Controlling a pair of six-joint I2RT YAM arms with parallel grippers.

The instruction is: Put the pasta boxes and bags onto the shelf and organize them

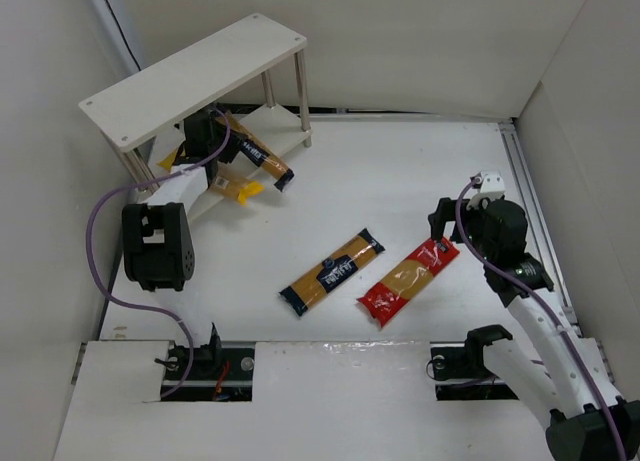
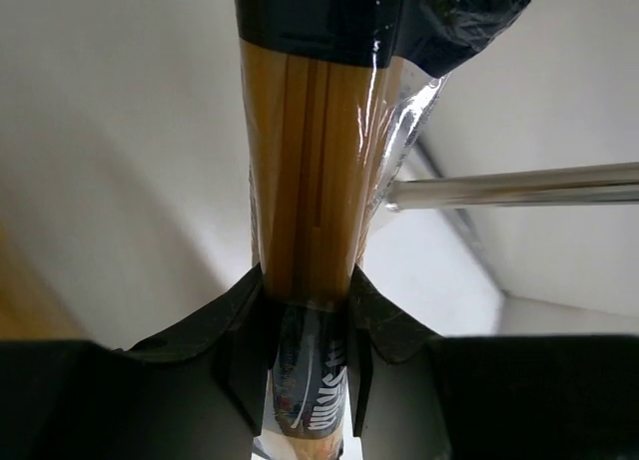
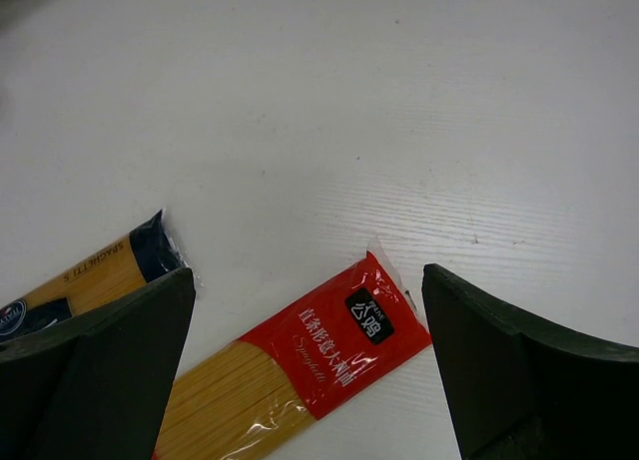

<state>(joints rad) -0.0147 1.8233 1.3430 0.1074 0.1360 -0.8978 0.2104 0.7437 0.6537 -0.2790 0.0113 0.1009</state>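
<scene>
Step in hand: shelving a navy-ended spaghetti pack (image 1: 258, 153), judging by the left arm reaching in under the upper tier of the shelf (image 1: 190, 76) at far left.
Left gripper (image 2: 308, 315): jaws drawn in narrow and clamped across the width of that pack, close to its navy label. The wrist view shows the strands running away from the fingers past a metal shelf leg (image 2: 519, 186).
Held pack: slanted across the lower tier, with its near navy end seeming to poke out past the front edge.
Right gripper (image 3: 308, 280): jaws spread wide with nothing in them, hovering above the far end of the red pack (image 3: 329, 350) without touching it.
Next move, as judged: swing the held pack square with the tier's long edge and slide it fully on before letting go. The right arm would need to drop and close across the red pack's narrow width.
Packs counted: four. One plain yellow pack (image 1: 236, 188) lies at the lower tier's front edge, just near of the held one. Two are orange-yellow with navy ends, one held and the second navy-ended pack (image 1: 332, 271) on the table (image 1: 400, 181) at centre. One is red, just right of that.
Shelves counted: one, with two tiers.
</scene>
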